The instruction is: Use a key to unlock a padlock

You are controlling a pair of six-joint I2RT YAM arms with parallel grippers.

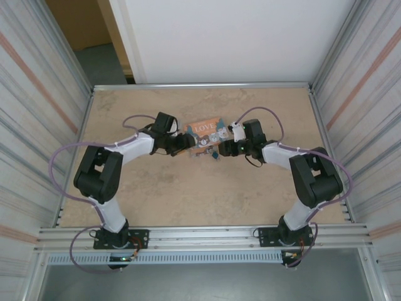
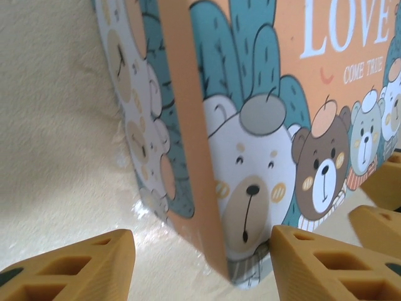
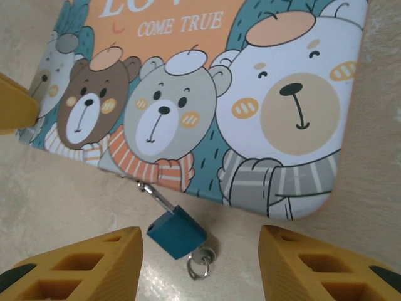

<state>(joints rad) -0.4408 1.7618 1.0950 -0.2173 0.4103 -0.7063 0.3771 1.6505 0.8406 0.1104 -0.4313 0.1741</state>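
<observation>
The padlock [image 3: 177,231] lies flat on the worktop [image 1: 188,194], just off the box's near long edge and roughly midway between the worktop's left and right edges, somewhat nearer the far edge. Its blue-teal body is plain in the right wrist view. The thin grey shackle [image 3: 155,194] runs up to the rim of the box [image 3: 207,94], and whether it hooks into anything there cannot be told. A key [image 3: 199,262] sits in the lock's lower end, with just its head and small ring showing. From above, the lock is small but can be made out between the two grippers' fingertips.

Both wrist views cut off the box's "LOVE" lid at the frame top.

The right gripper [image 3: 200,241] is released. Its yellow fingers [image 3: 81,263] stand on either side of the padlock and touch neither it nor the key. The left gripper [image 2: 203,241] is likewise spread, straddling a near corner of the box, with a clear gap on its left side. Whether its other finger touches the lid is unclear.

The left arm [image 1: 103,175] and right arm [image 1: 313,175] are both sharply bent at the elbow, with their forearms angled inward toward each other across the box.
</observation>
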